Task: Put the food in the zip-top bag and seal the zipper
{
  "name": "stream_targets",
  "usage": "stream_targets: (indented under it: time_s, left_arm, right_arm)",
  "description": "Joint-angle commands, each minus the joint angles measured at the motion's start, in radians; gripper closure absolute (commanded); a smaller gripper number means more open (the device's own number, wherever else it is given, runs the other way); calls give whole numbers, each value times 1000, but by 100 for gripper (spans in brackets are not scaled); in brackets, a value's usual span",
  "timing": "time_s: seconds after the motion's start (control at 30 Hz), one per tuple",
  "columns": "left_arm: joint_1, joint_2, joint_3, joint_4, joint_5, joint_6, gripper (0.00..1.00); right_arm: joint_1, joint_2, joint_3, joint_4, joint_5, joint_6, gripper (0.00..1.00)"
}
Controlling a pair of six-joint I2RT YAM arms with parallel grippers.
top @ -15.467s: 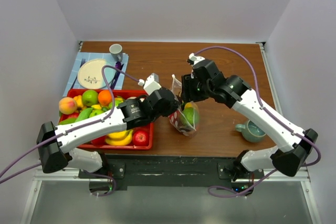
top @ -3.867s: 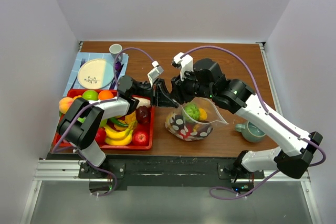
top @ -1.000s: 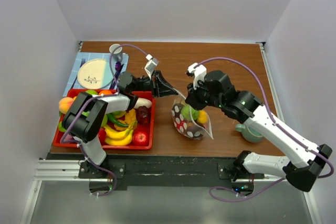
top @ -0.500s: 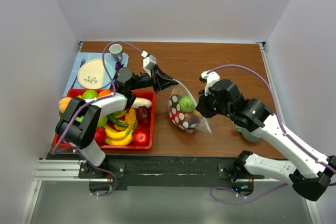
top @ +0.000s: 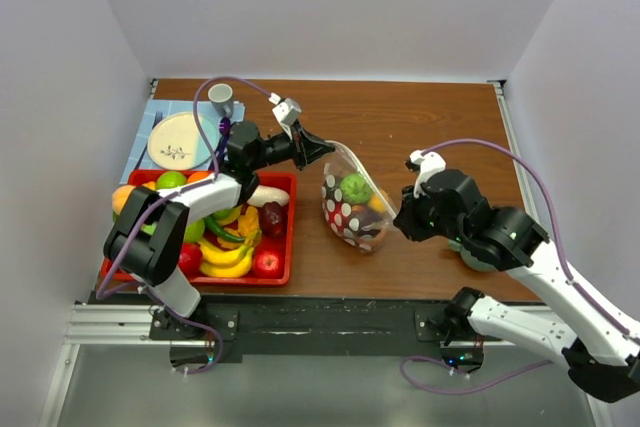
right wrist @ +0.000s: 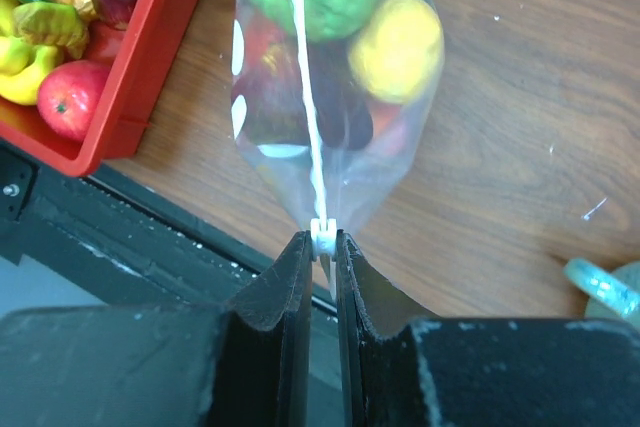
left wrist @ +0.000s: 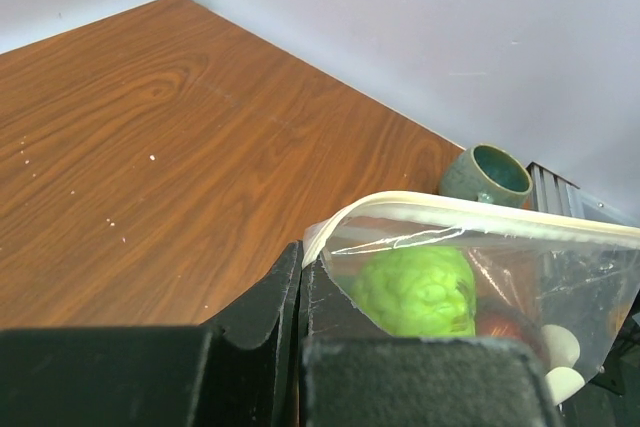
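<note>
The zip-top bag (top: 352, 209), clear with white dots, hangs stretched between my two grippers over the table. Food shows through it: a bumpy green fruit (left wrist: 418, 290), a yellow one (right wrist: 398, 47) and dark ones. My left gripper (top: 325, 150) is shut on the bag's far-left top corner (left wrist: 312, 242). My right gripper (right wrist: 321, 239) is shut on the small white slider (right wrist: 321, 231) at the near-right end of the zipper (right wrist: 300, 67). The zipper strip (left wrist: 480, 209) runs as one closed pale line between both grippers. More food lies in the red tray (top: 240, 280).
The red tray's corner (right wrist: 150, 57) with a red apple (right wrist: 70, 97) lies left of the bag. A teal mug (left wrist: 485, 172) stands right of the bag, partly under my right arm. A plate (top: 180, 139) and grey cup (top: 221, 97) sit at the back left.
My right gripper has slid right and toward the near edge along the zipper, from mid-bag to its end. The bag's mouth has closed flat. My left gripper moved toward the back with its corner.
</note>
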Motion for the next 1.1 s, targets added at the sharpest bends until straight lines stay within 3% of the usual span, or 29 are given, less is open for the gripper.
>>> stream_targets:
  time_s: [0.0, 0.27, 0.37, 0.47, 0.5, 0.57, 0.6, 0.67, 0.77, 0.83, 0.87, 1.07]
  left_arm:
    - [29, -39, 40, 6, -102, 53, 100]
    - [29, -25, 49, 9, -90, 47, 100]
    - [27, -16, 57, 12, -72, 38, 100]
    - [26, -11, 66, -5, -73, 28, 100]
    - [26, -13, 69, -8, -73, 28, 100]
    - [21, -11, 70, -19, -73, 25, 100]
    - [20, -11, 74, -25, -75, 27, 100]
    - [18, -14, 80, -48, -81, 25, 100]
    - [15, -32, 80, -82, -113, 27, 70]
    - [15, -54, 78, -112, -136, 28, 40]
    - [15, -63, 80, -125, -147, 28, 1]
    - [17, -178, 93, -333, -338, -25, 0]
  right_arm:
    - [-1, -49, 2, -100, 23, 39, 89]
    - [1, -78, 7, -120, 30, 48, 88]
    - [1, -78, 1, -114, 32, 48, 81]
    - [1, -67, 21, -103, 53, 54, 57]
    - [1, -55, 47, -100, 76, 63, 42]
    - [1, -40, 81, -108, 150, 76, 31]
    - [1, -29, 116, -112, 168, 82, 20]
    - [-1, -2, 145, -105, 205, 85, 13]
    - [1, 28, 173, -42, 224, 91, 7]
    - [1, 47, 171, -17, 227, 95, 5]
    - [1, 54, 167, 9, 244, 99, 2]
    - [1, 115, 151, 101, 248, 106, 1]
